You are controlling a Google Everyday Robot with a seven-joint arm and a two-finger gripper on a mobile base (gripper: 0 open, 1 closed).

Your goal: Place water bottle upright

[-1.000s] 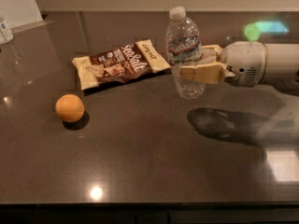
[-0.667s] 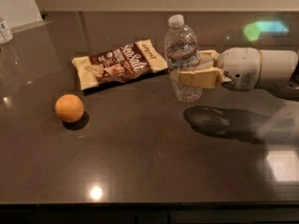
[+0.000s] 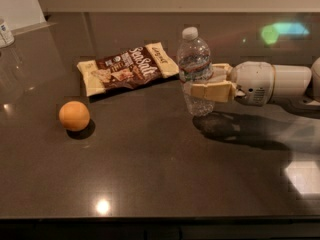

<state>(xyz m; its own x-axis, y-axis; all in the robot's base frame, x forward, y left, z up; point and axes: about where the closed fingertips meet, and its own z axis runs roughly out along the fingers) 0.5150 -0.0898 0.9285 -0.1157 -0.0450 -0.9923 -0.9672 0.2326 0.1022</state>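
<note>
Camera view. The water bottle [image 3: 194, 54] is shown upright right of frame centre, pinched around its label band by the two fingers of the gripper [image 3: 202, 81], which reaches in from the right edge. Its base is seen at or just above the dark countertop [image 3: 150, 184]; contact cannot be confirmed. A topple is judged possible if the bottle is released before it is seated, or is dragged by a withdrawing finger. The bottle is clear, ribbed and white-capped, with the snack bag [image 3: 127, 66] just to its left.
</note>
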